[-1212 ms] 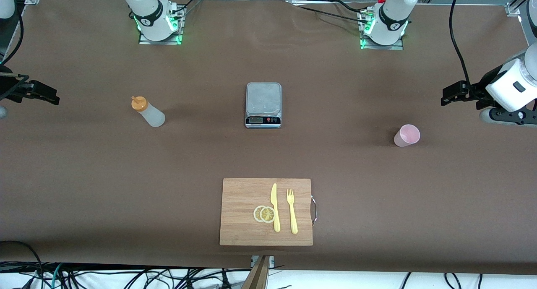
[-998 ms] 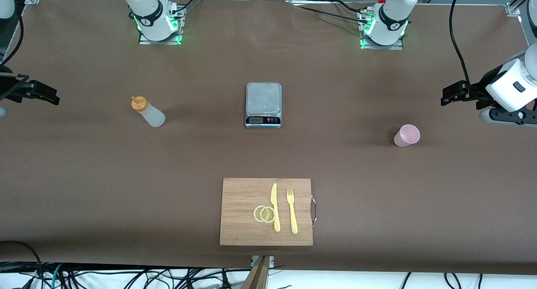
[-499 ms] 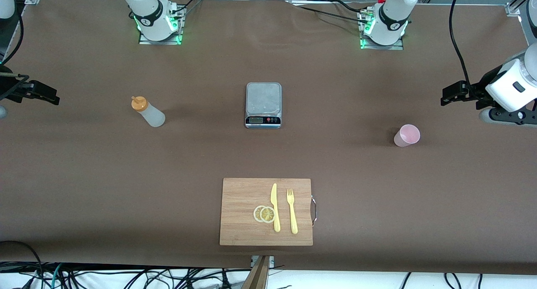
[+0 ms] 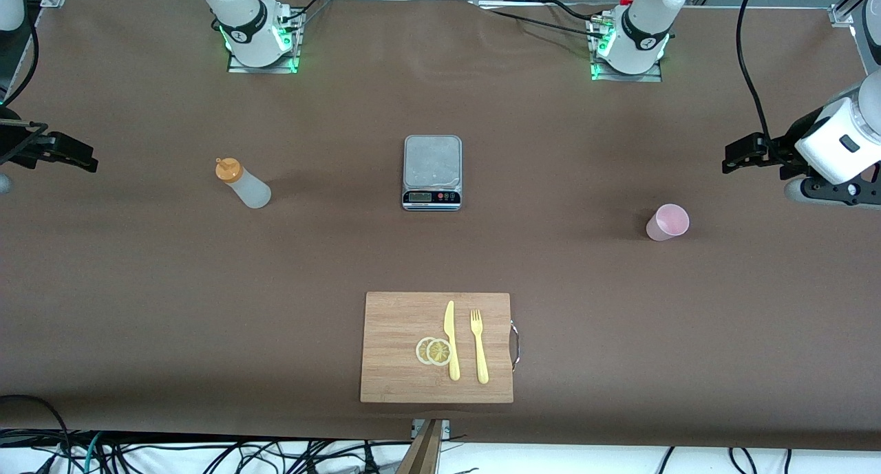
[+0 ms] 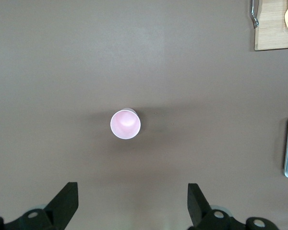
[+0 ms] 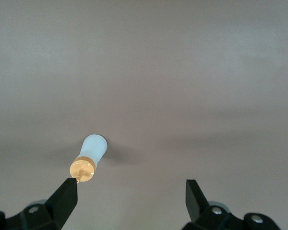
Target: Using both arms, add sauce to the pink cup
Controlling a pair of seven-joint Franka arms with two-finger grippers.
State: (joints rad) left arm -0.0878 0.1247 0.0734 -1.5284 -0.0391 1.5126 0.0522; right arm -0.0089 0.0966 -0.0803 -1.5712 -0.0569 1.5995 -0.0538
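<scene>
You have the brown table (image 4: 275,267) carrying everything. Your largest item is the wooden cutting board (image 4: 399,322), at the middle of the table's edge nearest the front camera, with a yellow knife (image 4: 451,340), a yellow fork (image 4: 479,347) and two lemon slices (image 4: 433,351) on it. The silver scale (image 4: 432,172) sits at the table's centre.

Your left gripper (image 5: 132,203) hangs released, jaws spread wide, over the table's edge at the left arm's end. Your right gripper (image 6: 129,199) hangs over the table's right-arm end, also spread wide and holding nothing.

The sauce (image 4: 243,183) stands upright toward the right arm's end: a translucent whitish squeeze bottle with an orange nozzle cap. The pink cup (image 4: 667,222) stands upright toward the left arm's end, pale pink, slightly tapered, mouth up.
</scene>
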